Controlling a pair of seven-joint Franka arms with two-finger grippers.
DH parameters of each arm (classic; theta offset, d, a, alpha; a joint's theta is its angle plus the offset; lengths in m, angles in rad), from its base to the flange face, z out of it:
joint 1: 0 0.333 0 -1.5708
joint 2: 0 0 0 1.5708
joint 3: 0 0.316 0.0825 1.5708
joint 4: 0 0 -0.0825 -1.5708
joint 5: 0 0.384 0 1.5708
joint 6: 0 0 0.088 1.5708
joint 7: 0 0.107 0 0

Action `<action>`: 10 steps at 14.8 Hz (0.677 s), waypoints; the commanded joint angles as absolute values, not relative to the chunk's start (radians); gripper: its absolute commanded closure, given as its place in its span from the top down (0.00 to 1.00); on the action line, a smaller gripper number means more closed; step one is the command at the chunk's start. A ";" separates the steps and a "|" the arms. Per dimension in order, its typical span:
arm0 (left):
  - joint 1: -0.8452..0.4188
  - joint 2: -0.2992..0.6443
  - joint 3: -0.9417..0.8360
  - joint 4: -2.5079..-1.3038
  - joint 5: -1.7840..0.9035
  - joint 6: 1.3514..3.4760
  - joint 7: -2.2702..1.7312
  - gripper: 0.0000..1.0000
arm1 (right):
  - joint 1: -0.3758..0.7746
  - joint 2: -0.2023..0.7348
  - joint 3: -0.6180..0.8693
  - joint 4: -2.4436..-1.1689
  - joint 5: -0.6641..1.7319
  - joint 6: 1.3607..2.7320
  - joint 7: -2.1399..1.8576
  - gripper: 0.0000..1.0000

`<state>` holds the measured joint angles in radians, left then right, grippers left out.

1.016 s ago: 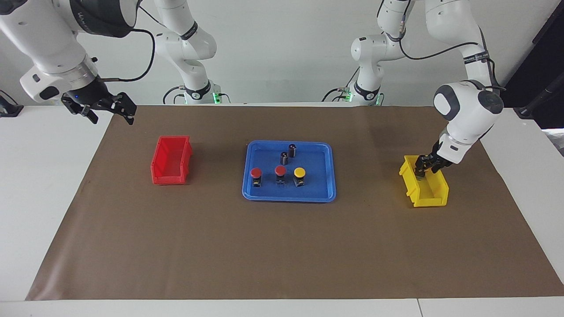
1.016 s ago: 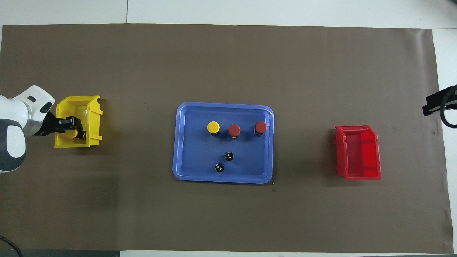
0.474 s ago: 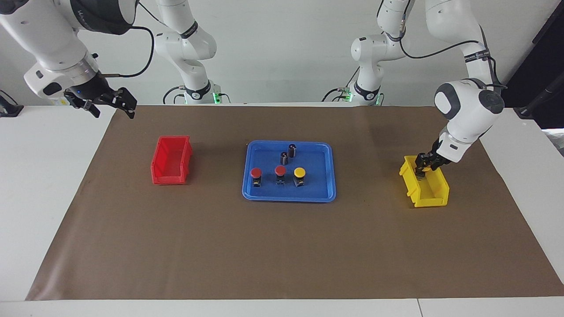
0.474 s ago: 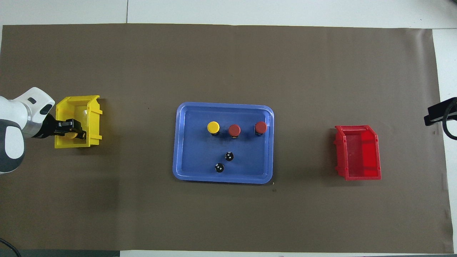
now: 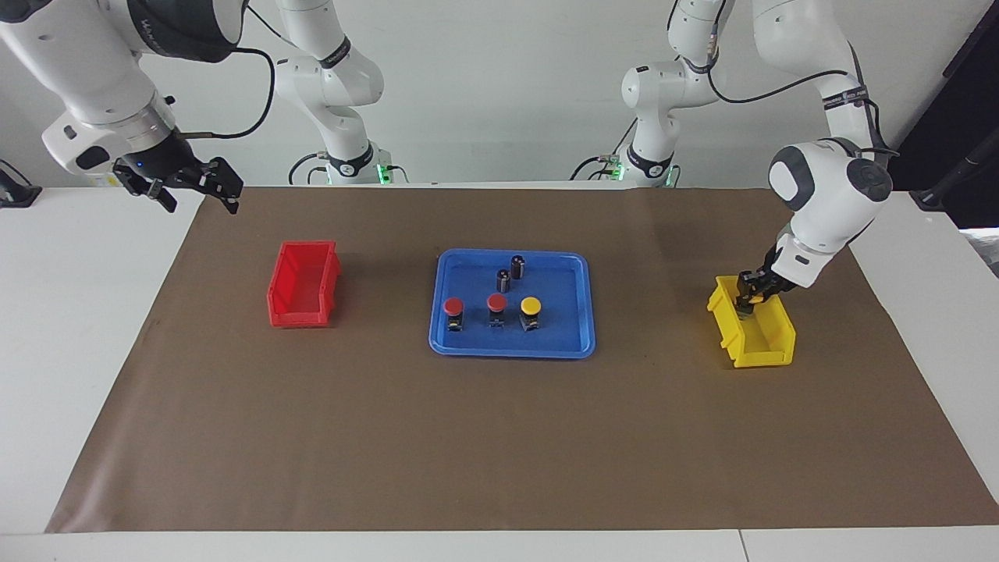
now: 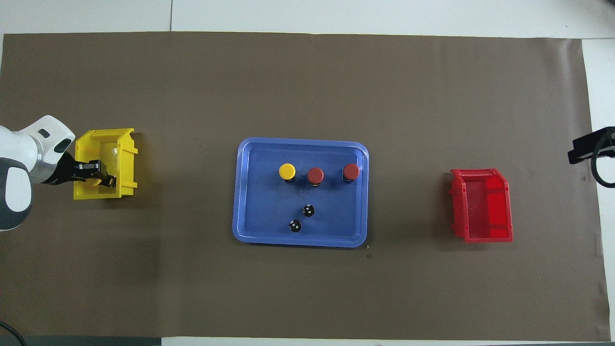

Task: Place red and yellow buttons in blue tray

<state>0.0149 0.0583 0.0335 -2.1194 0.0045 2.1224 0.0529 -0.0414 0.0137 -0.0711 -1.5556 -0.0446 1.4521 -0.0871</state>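
Observation:
The blue tray [image 5: 562, 324] [image 6: 259, 192] lies mid-table. Standing in it are two red buttons [image 5: 453, 306] [image 5: 496, 302], which also show in the overhead view [image 6: 351, 171] [image 6: 315, 175], and one yellow button [image 5: 531, 305] [image 6: 287, 170]. My left gripper [image 5: 747, 300] [image 6: 102, 177] reaches down into the yellow bin [image 5: 761, 347] [image 6: 125, 158], around the second yellow button [image 6: 94, 181], whose cap is mostly hidden. My right gripper [image 5: 199, 199] [image 6: 588, 149] is open and empty, waiting in the air over the mat's edge at the right arm's end.
Two dark grey capless cylinders [image 5: 518, 266] [image 5: 503, 279] stand in the tray, nearer to the robots than the buttons. A red bin [image 5: 303, 282] [image 6: 483, 205] with nothing in it sits toward the right arm's end. A brown mat [image 5: 499, 453] covers the table.
My left gripper has closed on the button in the yellow bin. My right gripper has barely moved. The tray's contents have not moved.

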 commanded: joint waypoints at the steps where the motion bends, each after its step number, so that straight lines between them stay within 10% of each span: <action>1: -0.069 0.046 0.035 -1.926 0.074 1.901 -0.008 0.01 | -0.044 0.002 -0.071 -1.571 -0.041 1.468 -0.091 1.00; 4: -0.216 0.073 0.029 -1.781 0.155 1.741 -0.032 0.01 | -0.043 -0.003 -0.071 -1.578 -0.043 1.468 -0.092 1.00; 10: -0.490 0.084 0.026 -1.873 -0.046 2.001 -0.562 0.01 | -0.038 -0.006 -0.071 -1.585 -0.044 1.460 -0.095 1.00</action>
